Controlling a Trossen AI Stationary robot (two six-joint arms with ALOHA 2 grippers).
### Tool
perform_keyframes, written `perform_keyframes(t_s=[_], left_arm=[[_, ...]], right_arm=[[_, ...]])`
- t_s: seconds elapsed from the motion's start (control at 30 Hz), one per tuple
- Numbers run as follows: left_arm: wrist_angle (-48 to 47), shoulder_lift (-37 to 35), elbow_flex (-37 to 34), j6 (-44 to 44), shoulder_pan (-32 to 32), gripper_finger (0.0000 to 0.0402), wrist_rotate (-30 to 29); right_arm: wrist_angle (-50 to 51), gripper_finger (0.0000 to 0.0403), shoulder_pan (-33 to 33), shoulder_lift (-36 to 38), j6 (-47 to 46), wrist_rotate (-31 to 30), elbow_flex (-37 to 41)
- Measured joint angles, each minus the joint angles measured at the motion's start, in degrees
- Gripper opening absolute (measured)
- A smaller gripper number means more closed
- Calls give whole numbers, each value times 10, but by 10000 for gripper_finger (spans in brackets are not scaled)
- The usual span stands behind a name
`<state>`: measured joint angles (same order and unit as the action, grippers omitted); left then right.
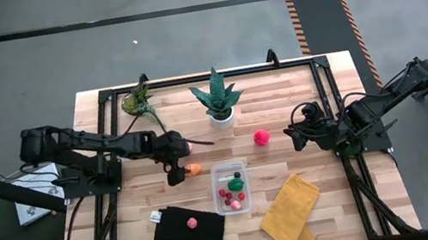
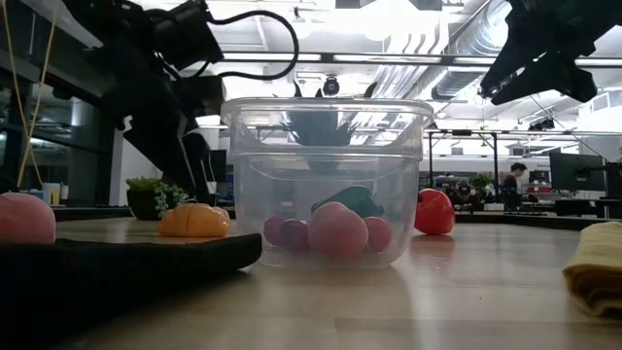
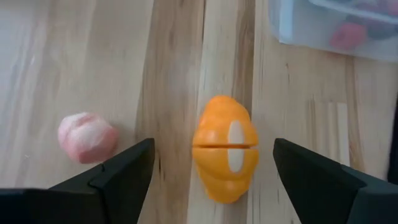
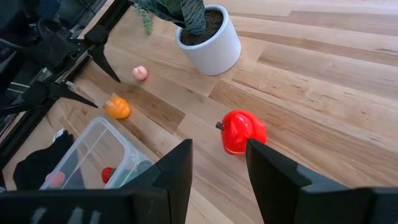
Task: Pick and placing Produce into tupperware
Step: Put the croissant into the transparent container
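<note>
Left tool [image 3: 211, 171] wide astride orange produce [image 3: 226, 148], right tool [image 4: 217, 165] part-open (empty), no readable writing.

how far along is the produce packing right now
Partly done: several pieces already lie in the tupperware. In hand: the left gripper is open, straddling the orange piece without gripping it. Left outside: the red piece ahead of the right gripper, a pink piece near the orange one, and another pink one on the black cloth.
</note>
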<state>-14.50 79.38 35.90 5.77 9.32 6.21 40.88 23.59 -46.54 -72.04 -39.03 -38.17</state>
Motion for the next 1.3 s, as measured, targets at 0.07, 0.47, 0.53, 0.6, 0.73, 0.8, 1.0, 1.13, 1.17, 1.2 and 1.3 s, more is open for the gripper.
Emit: perform_keyframes(t_s=[0.07,0.47,0.53,0.6,0.73,0.8,1.0,1.13,1.17,1.2,1.3], left_arm=[[-1,5,0,0,0,316,2],[0,8,0,-18,0,311,19],[0,8,0,-24,0,312,20],[0,8,0,-25,0,310,20],[0,8,0,-26,0,308,20],[2,11,0,-28,0,309,24],[12,38,0,-26,0,306,23],[15,47,0,-21,0,303,19],[15,47,0,-23,0,303,19],[16,47,0,-24,0,303,20],[19,53,0,-24,0,303,24]], right_arm=[[0,141,0,0,-1,0,0],[0,141,0,0,-1,0,0],[0,141,0,0,-1,0,0],[0,141,0,0,-1,0,0],[0,141,0,0,0,0,0],[0,141,0,0,0,0,0],[1,141,0,0,0,0,0],[1,141,0,0,0,0,0],[1,141,0,0,0,0,0],[1,141,0,0,0,0,0],[1,141,0,0,0,0,0]])
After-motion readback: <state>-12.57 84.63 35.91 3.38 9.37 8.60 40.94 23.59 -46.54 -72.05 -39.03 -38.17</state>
